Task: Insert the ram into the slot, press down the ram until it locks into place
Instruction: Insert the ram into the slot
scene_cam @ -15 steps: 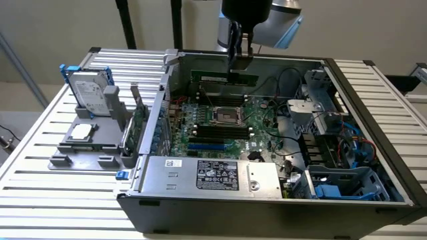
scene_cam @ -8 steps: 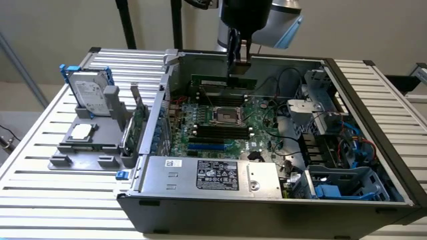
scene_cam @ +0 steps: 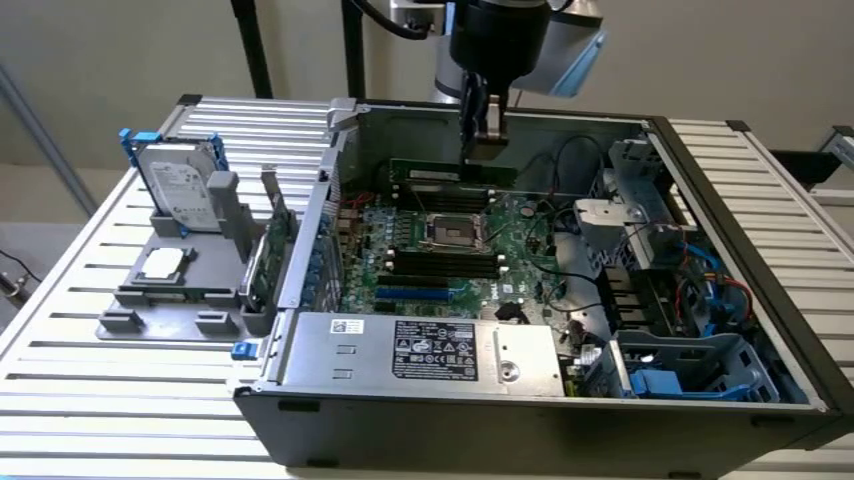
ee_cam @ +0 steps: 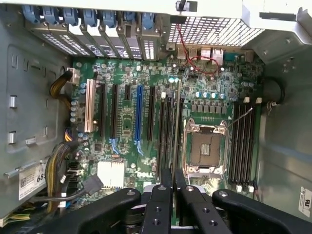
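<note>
The ram [scene_cam: 427, 178] hangs edge-down in the claw [scene_cam: 483, 140], whose fingers are clamped on its upper edge. It sits over the motherboard [scene_cam: 387, 240] inside the open computer case [scene_cam: 400, 430]. In the wrist view its thin edge [ee_cam: 176, 126] runs parallel to the black memory slots [ee_cam: 167, 131] beside the CPU socket [ee_cam: 204, 146]. It touches none of them. The exterior view gives its flat face, open room on both sides, the case walls, then the slatted counter [scene_cam: 80, 400].
</note>
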Robot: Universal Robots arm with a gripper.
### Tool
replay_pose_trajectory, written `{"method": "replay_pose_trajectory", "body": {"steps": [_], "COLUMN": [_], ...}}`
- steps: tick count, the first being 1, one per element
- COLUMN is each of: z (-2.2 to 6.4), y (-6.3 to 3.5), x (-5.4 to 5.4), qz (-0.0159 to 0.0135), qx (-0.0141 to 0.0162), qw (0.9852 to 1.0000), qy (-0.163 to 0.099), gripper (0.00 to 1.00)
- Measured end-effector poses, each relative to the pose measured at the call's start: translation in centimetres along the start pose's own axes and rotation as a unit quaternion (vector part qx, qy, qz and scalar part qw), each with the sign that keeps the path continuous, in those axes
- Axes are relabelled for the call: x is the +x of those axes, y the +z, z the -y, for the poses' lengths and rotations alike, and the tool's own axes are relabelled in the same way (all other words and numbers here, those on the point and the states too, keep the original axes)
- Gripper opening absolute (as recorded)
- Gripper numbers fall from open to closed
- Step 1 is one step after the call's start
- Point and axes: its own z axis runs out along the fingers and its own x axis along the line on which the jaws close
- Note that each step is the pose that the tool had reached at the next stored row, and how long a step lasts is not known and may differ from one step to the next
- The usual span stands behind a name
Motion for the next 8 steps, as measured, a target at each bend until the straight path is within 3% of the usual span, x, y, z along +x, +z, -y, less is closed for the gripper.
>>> {"method": "replay_pose_trajectory", "body": {"steps": [3,8], "z": [0.54,0.65], "y": [0.52,1.43], "x": [0.0,0.0], "qz": [0.0,0.0], "qx": [0.0,0.0], "qw": [1.0,1.0], "qy": [0.0,-0.001], "gripper": [0.13,0.13]}}
